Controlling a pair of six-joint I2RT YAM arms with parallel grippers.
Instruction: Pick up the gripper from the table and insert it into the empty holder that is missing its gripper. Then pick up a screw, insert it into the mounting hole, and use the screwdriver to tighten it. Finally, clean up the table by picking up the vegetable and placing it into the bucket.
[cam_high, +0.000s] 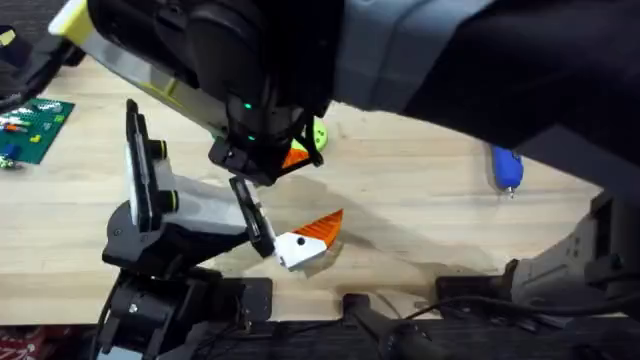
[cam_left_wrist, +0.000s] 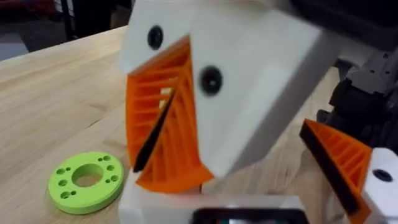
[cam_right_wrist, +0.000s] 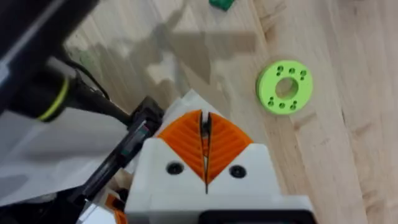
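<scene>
My arms crowd the overhead view, dark and blurred near the camera. Wooden table underneath.

The holder stands at about eight o'clock from table centre: a black upright rail on a white body with a black jointed base.

My left gripper's finger is held above the wood near six o'clock, just beside the holder's lower rail, white base down-left, orange tip pointing toward one o'clock.

The screwdriver, blue, lies well apart at three o'clock.

My right gripper: orange pads pressed together, nothing between them. My left gripper: wide open, empty.

A green ring lies flat on the wood near twelve o'clock.
</scene>
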